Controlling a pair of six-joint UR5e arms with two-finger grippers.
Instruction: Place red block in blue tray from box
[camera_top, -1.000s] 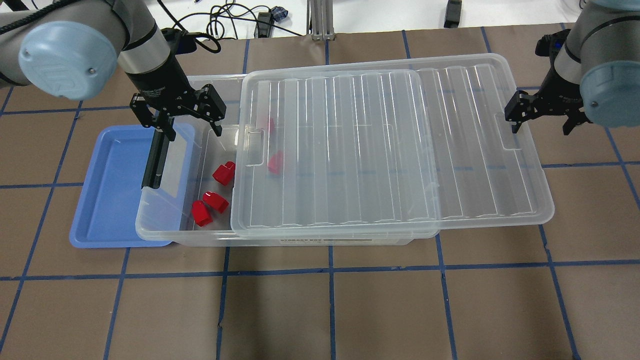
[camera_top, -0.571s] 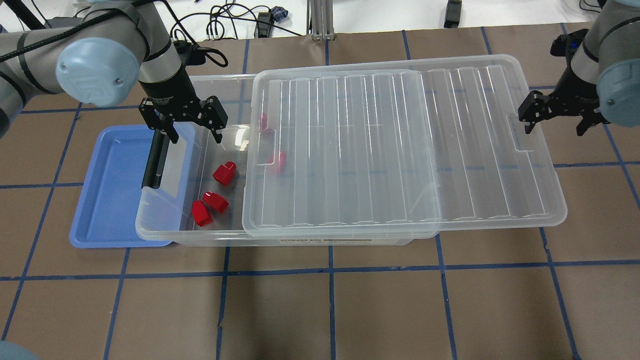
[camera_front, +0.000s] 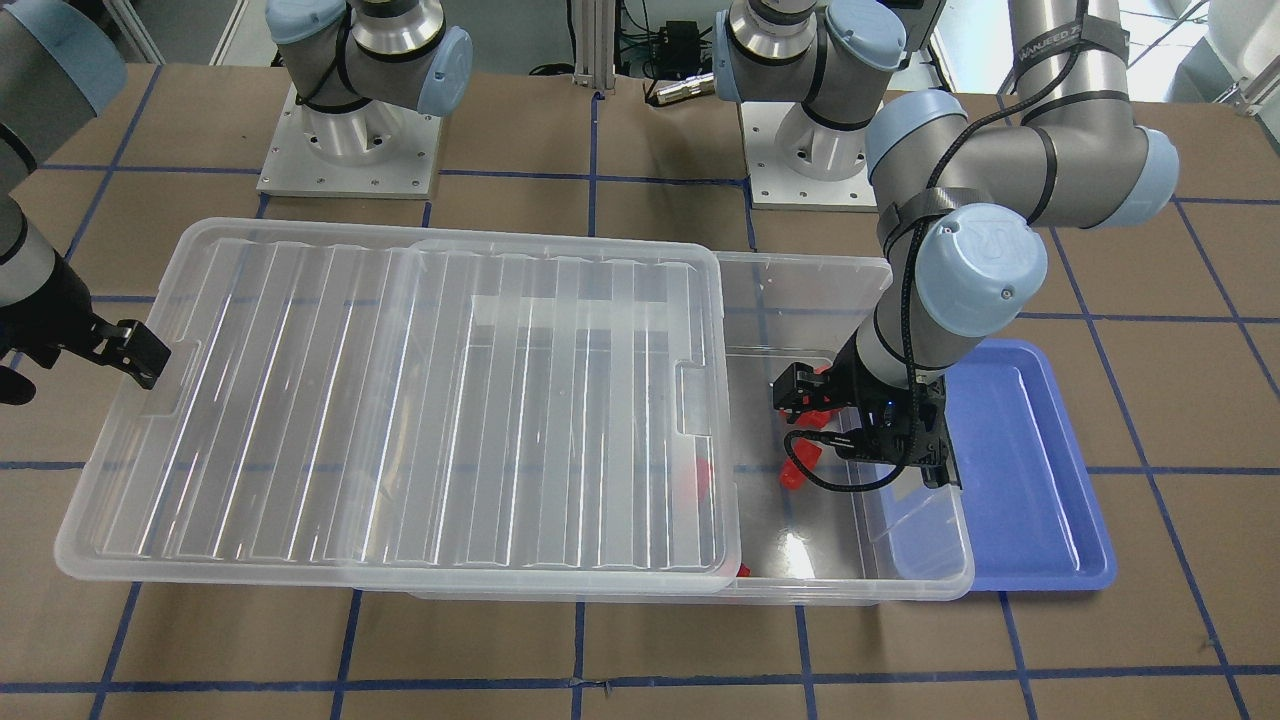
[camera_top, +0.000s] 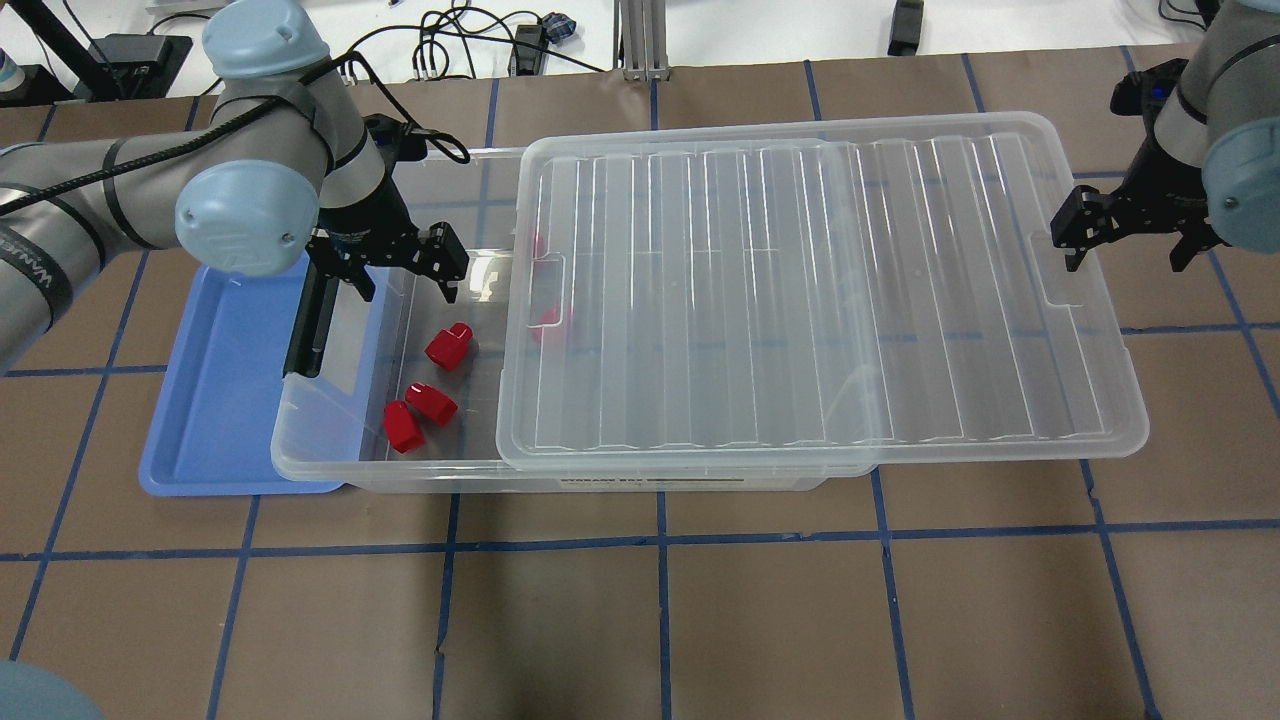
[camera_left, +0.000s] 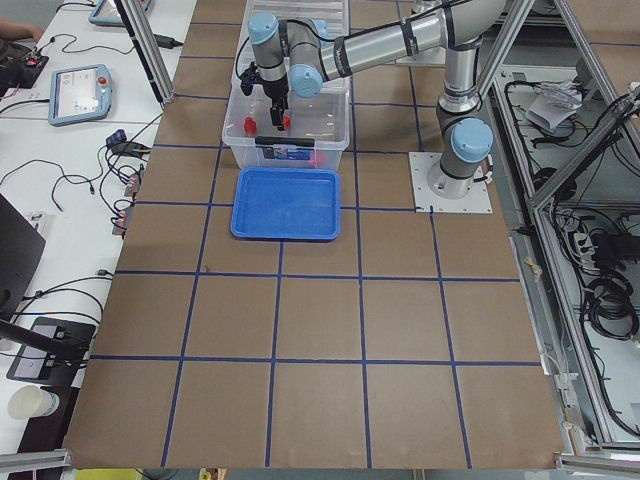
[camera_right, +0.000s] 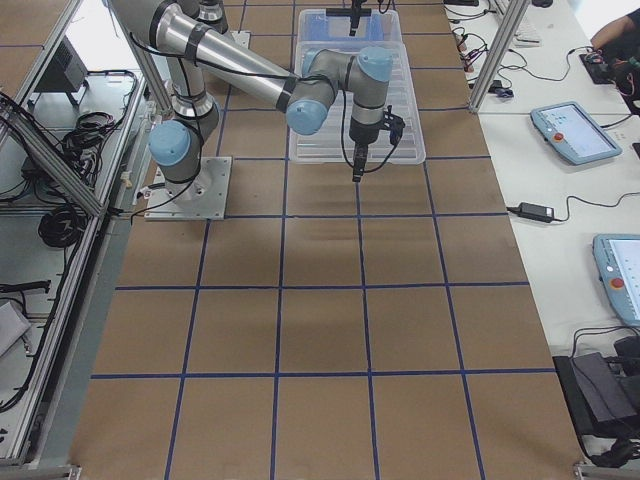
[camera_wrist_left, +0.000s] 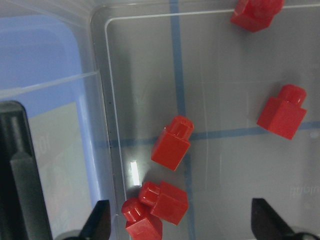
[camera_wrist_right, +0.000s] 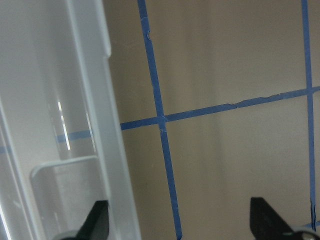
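Observation:
The clear box (camera_top: 330, 468) lies mid-table, its ribbed lid (camera_top: 820, 300) slid to the right so the left end is uncovered. Three red blocks (camera_top: 448, 346) (camera_top: 432, 402) (camera_top: 402, 427) lie in the uncovered end, and two more show blurred under the lid (camera_top: 548, 322). The blue tray (camera_top: 220, 400) lies beside the box's left end. My left gripper (camera_top: 405, 283) is open and empty above the uncovered end; in its wrist view the gripper (camera_wrist_left: 182, 225) hangs over the blocks (camera_wrist_left: 172, 144). My right gripper (camera_top: 1128, 255) is open at the lid's right edge.
The black latch handle (camera_top: 305, 325) stands at the box's left wall, close beside my left gripper's fingers. The brown table carries a blue tape grid (camera_top: 660, 535). Cables lie at the far edge (camera_top: 450, 40). Both arm bases (camera_front: 350, 150) stand on the near side of the box.
The lid has slid further right, along with my right gripper, baring more of the box. My left gripper has moved right and toward the blocks, still open.

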